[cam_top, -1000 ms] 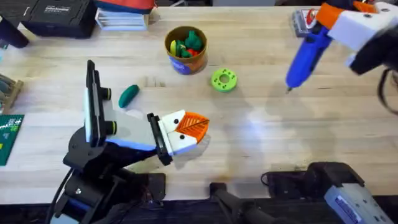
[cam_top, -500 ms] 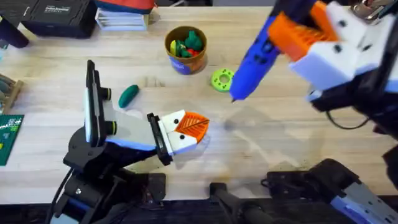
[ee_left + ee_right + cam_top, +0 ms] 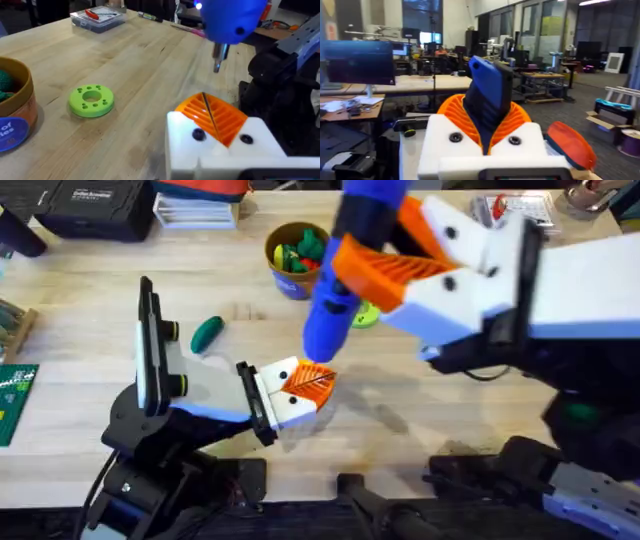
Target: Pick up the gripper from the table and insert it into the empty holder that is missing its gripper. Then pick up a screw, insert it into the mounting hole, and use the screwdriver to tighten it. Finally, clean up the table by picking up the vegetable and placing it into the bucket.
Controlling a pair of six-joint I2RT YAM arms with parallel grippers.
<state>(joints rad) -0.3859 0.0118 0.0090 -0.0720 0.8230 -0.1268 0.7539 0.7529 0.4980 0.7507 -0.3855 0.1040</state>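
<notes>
A pale wooden surface [image 3: 420,410] is being shared by both arms, with a cluttered workshop lying behind. Nearest the front edge, the left claw [image 3: 300,388] is being held low over the middle of the surface, its orange gripper [image 3: 312,383] seated in the white holder [image 3: 285,408]; whether its fingers are spread cannot be told. Just beyond and above it, the screwdriver [image 3: 340,290] is being pinched by the right claw [image 3: 485,134], its long axis tilting down toward the holder, the dark tip [image 3: 218,55] hanging just above the orange face, apart from it. Farther back, the vegetable [image 3: 206,333] is lying left of centre, and the bucket [image 3: 296,262] is standing near the far edge.
</notes>
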